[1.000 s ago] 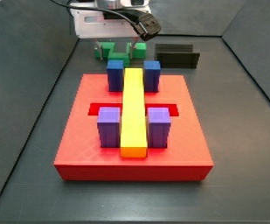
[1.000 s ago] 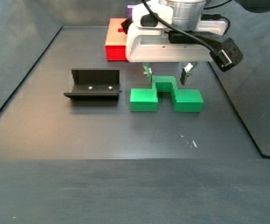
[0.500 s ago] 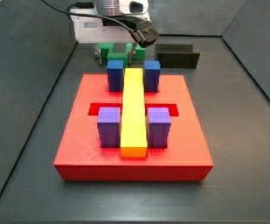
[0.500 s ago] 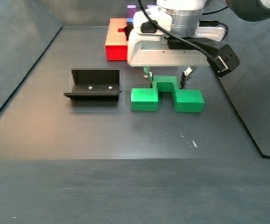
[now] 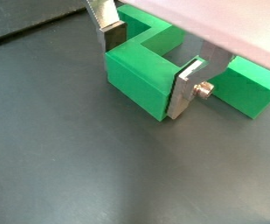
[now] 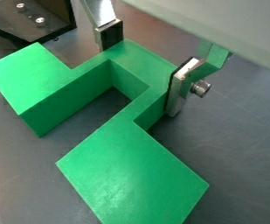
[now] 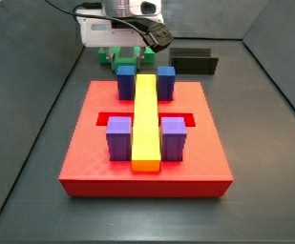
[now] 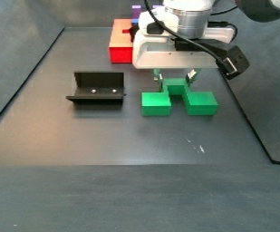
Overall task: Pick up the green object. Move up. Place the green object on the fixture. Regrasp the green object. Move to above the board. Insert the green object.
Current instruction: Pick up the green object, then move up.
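The green object (image 8: 178,98) lies on the dark floor at about one o'clock in a side view, with the fixture (image 8: 96,89) near it at nine o'clock and the board (image 7: 144,138) well apart. The claw (image 6: 145,59) is down over its raised centre, fingers (image 5: 189,88) closing on either flank, already pressing. To grasp well, I judge it should hold squarely on both flanks, keeping the pads flat and centred, before any lift. No brand, label or writing is legible anywhere.
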Available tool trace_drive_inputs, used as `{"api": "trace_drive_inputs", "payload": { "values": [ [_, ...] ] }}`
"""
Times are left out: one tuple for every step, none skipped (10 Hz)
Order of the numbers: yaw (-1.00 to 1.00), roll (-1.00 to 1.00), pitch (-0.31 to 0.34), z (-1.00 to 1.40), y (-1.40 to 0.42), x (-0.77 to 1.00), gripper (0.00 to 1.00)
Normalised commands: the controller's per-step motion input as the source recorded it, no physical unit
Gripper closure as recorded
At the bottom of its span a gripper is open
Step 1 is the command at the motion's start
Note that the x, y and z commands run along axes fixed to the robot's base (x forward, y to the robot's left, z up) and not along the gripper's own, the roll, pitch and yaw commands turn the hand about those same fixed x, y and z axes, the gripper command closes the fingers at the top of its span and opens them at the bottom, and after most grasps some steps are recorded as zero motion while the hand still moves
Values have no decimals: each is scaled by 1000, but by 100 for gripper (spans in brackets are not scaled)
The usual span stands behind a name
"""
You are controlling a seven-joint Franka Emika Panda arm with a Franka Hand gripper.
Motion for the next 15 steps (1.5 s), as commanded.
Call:
{"api": "trace_drive_inputs", "payload": {
  "values": [
    [0,0,0,0,0,0,100],
    [0,0,0,0,0,0,100],
    [0,0,0,0,0,0,100],
    [0,0,0,0,0,0,100],
    [0,0,0,0,0,0,100],
    [0,0,0,0,0,0,100],
    [0,0,0,0,0,0,100],
    [0,0,0,0,0,0,100],
    [0,0,0,0,0,0,100],
    [0,0,0,0,0,0,100],
    [0,0,0,0,0,0,100],
    [0,0,0,0,0,0,100],
    [0,0,0,0,0,0,100],
    [0,0,0,833,0,0,100],
    [-31,-4,49,758,-2,-82,100]
  ]
}}
